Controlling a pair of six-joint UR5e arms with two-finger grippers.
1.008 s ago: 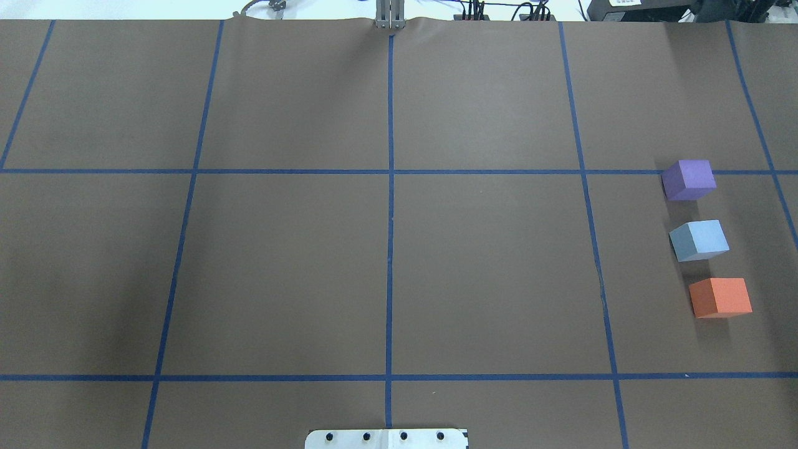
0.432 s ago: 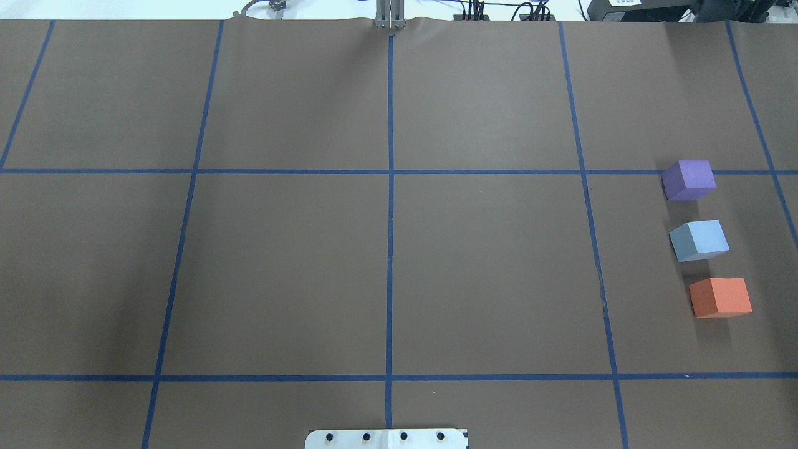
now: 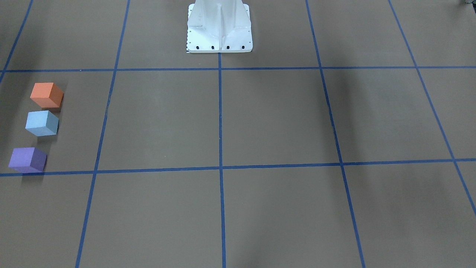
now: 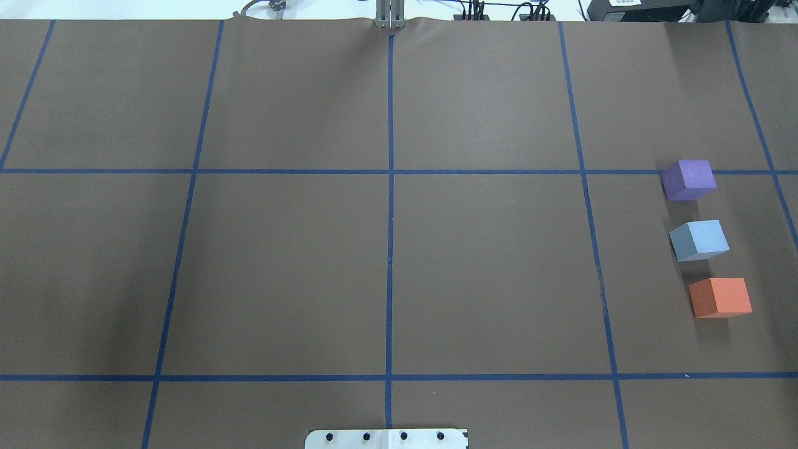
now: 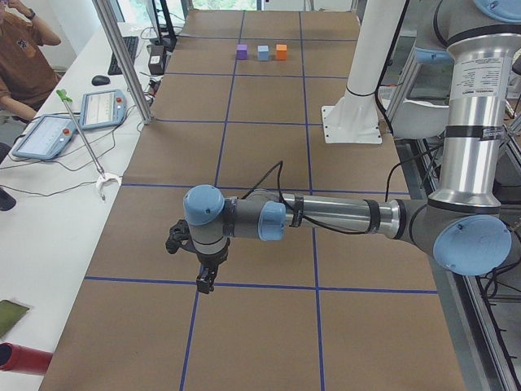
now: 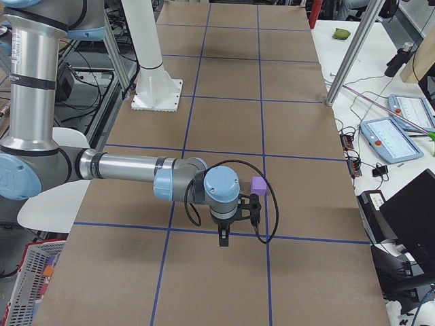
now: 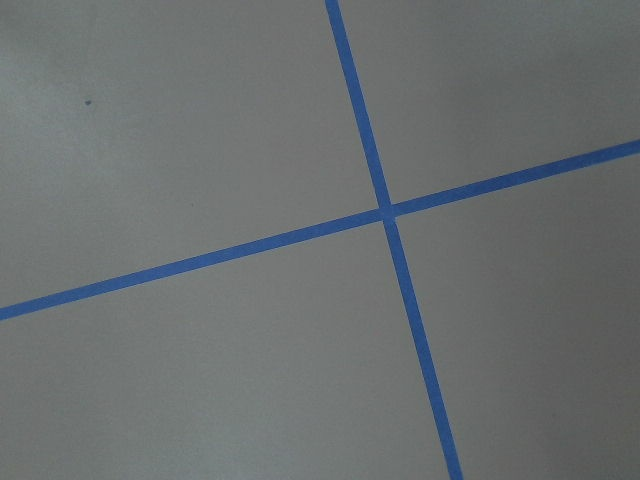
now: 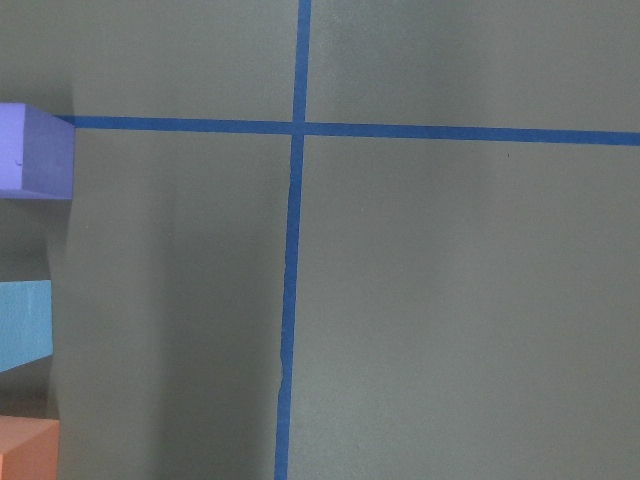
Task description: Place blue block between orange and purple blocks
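Note:
The light blue block (image 4: 699,239) sits on the brown table between the purple block (image 4: 688,179) and the orange block (image 4: 721,297), in a row at the right side, with small gaps. The front view shows the same row: orange (image 3: 46,94), blue (image 3: 42,123), purple (image 3: 28,159). The right wrist view catches their edges: purple (image 8: 30,150), blue (image 8: 22,322), orange (image 8: 28,448). The left gripper (image 5: 206,282) hangs above the table's left end, far from the blocks. The right gripper (image 6: 224,238) hangs above the table beside the purple block (image 6: 258,185). I cannot tell whether either is open or shut.
Blue tape lines (image 4: 390,206) divide the brown table into a grid. The white robot base (image 3: 219,28) stands at the robot's side. Tablets (image 5: 102,108) and a person (image 5: 20,57) are at a side desk beyond the table's far edge.

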